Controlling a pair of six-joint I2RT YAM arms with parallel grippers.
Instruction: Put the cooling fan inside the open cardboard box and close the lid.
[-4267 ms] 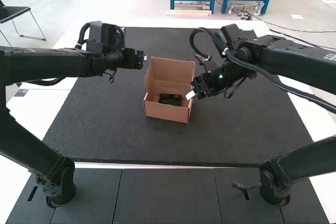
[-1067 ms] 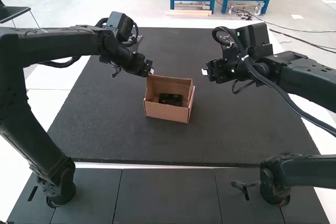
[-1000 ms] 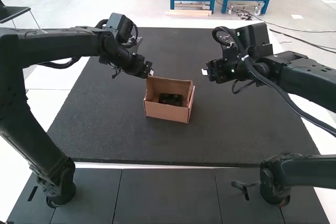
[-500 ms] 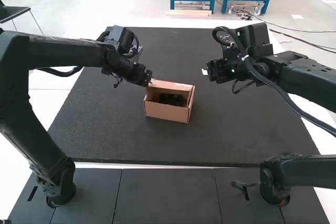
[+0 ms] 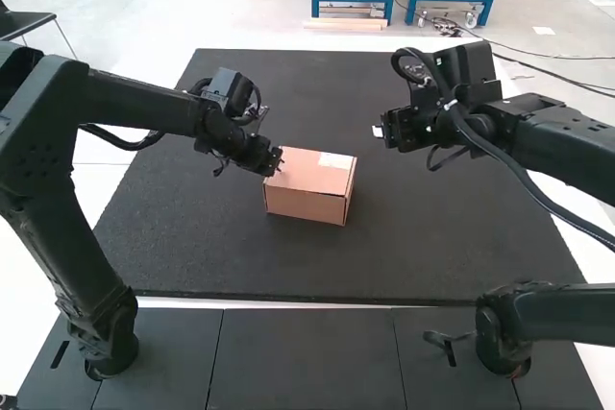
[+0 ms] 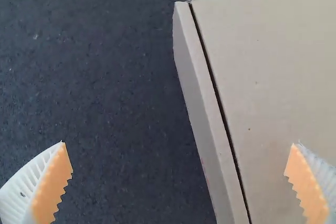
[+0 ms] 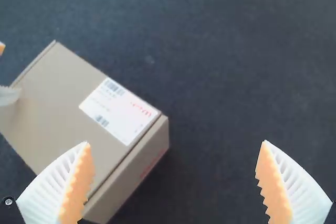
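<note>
Two spread grippers: left gripper [image 5: 277, 158] straddles the closed brown cardboard box's [image 5: 307, 197] nine o'clock edge, likely pinning the lid [image 5: 306, 159] over the hidden cooling fan; right gripper [image 5: 377, 132] hovers clear at two o'clock.

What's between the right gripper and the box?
Only bare black mat. In the high view, the right gripper hangs apart from the closed box, with nothing lying between them.

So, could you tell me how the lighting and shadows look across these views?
High view: even light, no hard shadows around the closed brown cardboard box. Left wrist view: its lid evenly lit, no glare. Right wrist view: white label bright.
</note>
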